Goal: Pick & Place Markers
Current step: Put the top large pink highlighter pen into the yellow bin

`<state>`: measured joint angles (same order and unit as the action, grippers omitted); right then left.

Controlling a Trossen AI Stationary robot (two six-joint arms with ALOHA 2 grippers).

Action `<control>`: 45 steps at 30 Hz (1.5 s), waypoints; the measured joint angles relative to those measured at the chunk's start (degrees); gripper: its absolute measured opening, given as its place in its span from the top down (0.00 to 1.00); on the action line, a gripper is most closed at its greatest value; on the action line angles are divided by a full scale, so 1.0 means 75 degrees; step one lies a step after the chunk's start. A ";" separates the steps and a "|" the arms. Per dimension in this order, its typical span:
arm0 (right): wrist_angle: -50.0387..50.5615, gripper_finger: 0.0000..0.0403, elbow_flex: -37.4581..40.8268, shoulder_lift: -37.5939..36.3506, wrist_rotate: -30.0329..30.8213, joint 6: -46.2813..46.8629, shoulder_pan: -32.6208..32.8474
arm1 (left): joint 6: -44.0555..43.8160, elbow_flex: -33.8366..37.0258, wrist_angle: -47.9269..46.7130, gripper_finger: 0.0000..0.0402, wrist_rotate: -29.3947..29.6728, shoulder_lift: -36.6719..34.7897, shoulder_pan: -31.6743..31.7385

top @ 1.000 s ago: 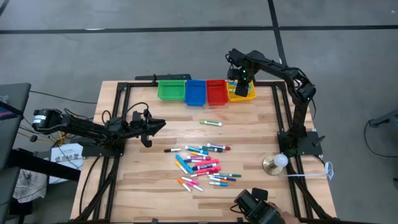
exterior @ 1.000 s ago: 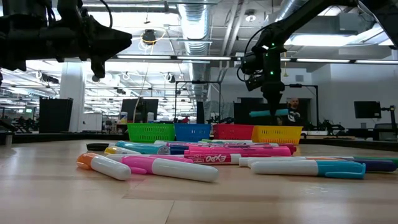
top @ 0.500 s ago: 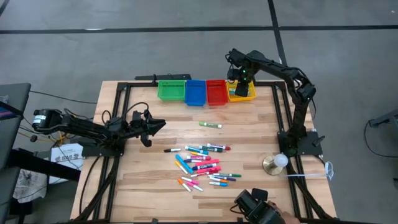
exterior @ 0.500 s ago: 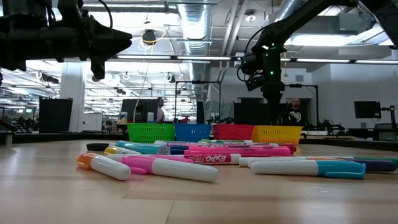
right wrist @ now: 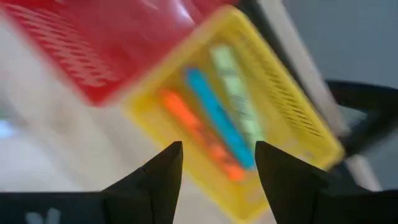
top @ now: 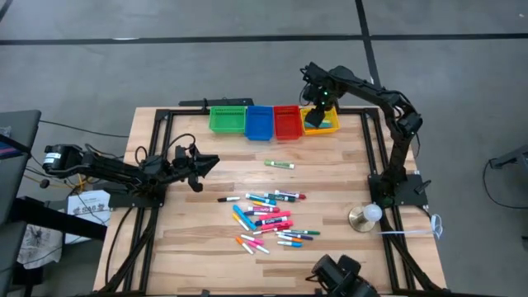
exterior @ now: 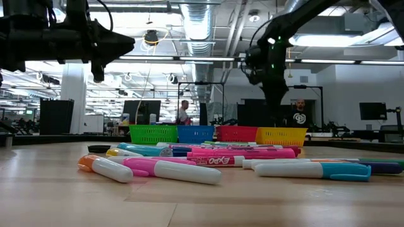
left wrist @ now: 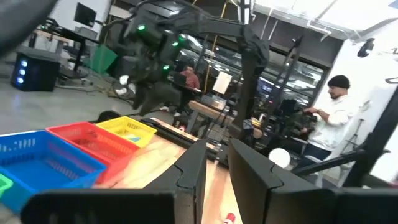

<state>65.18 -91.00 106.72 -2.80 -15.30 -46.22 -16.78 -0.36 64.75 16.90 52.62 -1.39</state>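
Several markers [top: 268, 219] in pink, blue, orange and black lie in a loose pile on the wooden table, large in the low view [exterior: 208, 161]. One green-and-white marker [top: 279, 163] lies apart, nearer the bins. My right gripper [top: 317, 106] hangs open, pointing down, over the yellow bin [top: 325, 124], with nothing between its fingers [right wrist: 217, 163]. Orange, blue and green markers [right wrist: 214, 118] lie inside that bin. My left gripper [top: 213, 162] waits at the table's left, held level and shut, with nothing in it [left wrist: 217, 163].
Green [top: 227, 120], blue [top: 259, 122] and red [top: 287, 122] bins stand in a row beside the yellow one at the far edge. A round brass-coloured object with a white ball [top: 365, 216] sits at the near right. People [exterior: 183, 112] move about in the room behind.
My right gripper has let go of a blue marker it held level over the yellow bin. The marker is gone from under its fingers and lies in the bin. The gripper has rolled about its own axis above the bin.
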 joint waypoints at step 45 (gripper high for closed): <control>-0.1204 0.62 0.0050 -0.0558 0.0314 0.4261 0.7676 | -0.1489 0.0000 -0.1320 0.83 -0.3095 0.0009 -0.2189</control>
<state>56.15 -90.63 102.54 -0.45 16.65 11.35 -27.94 -0.36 54.85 -6.30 52.69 -17.80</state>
